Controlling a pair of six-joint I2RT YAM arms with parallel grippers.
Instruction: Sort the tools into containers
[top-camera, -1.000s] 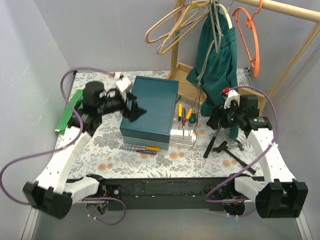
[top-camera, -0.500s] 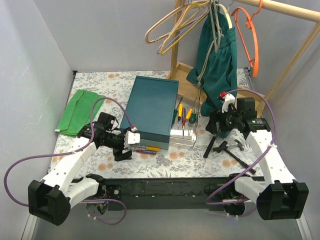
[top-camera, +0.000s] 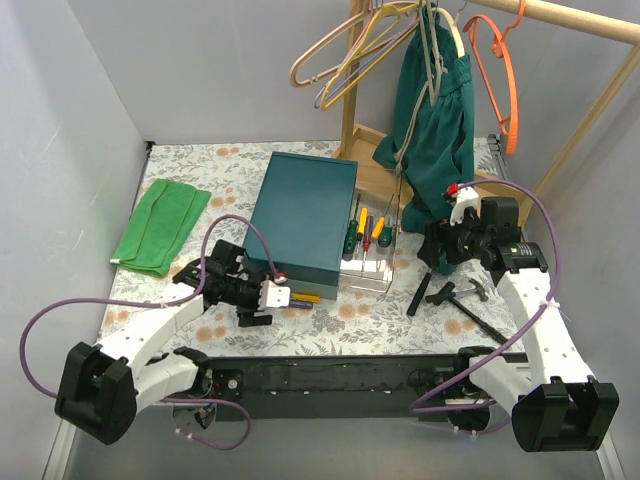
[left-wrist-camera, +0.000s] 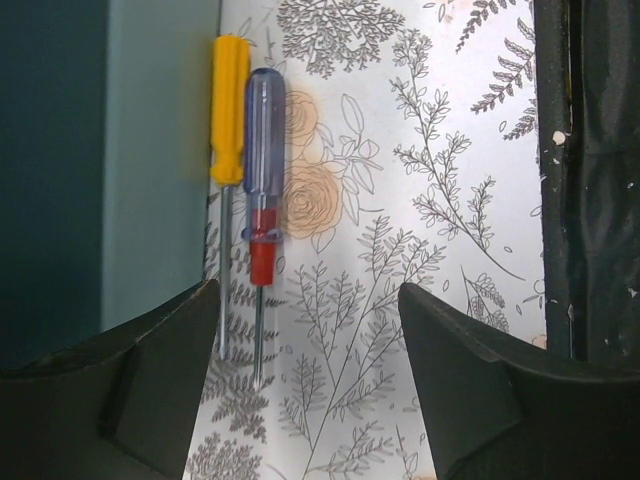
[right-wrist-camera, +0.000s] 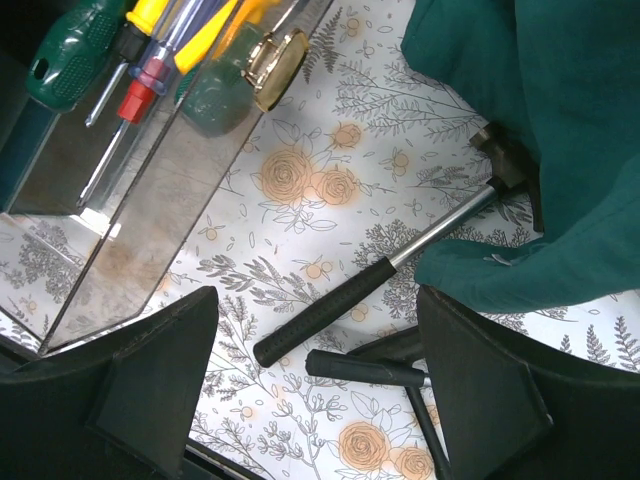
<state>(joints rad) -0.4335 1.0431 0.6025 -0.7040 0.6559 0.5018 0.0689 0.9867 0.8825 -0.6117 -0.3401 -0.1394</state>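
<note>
1. Top view: the left gripper (top-camera: 262, 305) hangs low over the flowered table (top-camera: 215, 165). A pair of screwdrivers (top-camera: 303, 297) lies just past its fingertips, along the near wall of the teal box (top-camera: 305, 210). A folded green cloth (top-camera: 160, 225) sits well off to its outer side. The right gripper (top-camera: 432, 252) hovers just beside the clear tray (top-camera: 368, 275), which juts from the box and holds green- and yellow-handled screwdrivers. The hammer (top-camera: 422, 292) lies under it, with more black tools nearby. A hanging teal garment (top-camera: 435, 120) is close behind it.

2. Left wrist view: the left gripper (left-wrist-camera: 305, 330) has its jaws spread wide and holds nothing. Ahead, towards its left finger, the yellow-handled screwdriver (left-wrist-camera: 229, 110) lies against the teal box (left-wrist-camera: 150, 150). Touching it is the blue-handled screwdriver (left-wrist-camera: 263, 150), translucent, with a red collar. Both shafts point back towards the gripper.

3. Right wrist view: the right gripper (right-wrist-camera: 318, 310) is spread open and empty. The hammer (right-wrist-camera: 385, 262), with a black grip and a bright metal shaft, lies slantwise between and ahead of the fingers. The teal garment (right-wrist-camera: 540, 150) covers part of its head. The clear tray (right-wrist-camera: 150, 200) lies ahead on the left, beside a gold clasp (right-wrist-camera: 278, 55).
</note>
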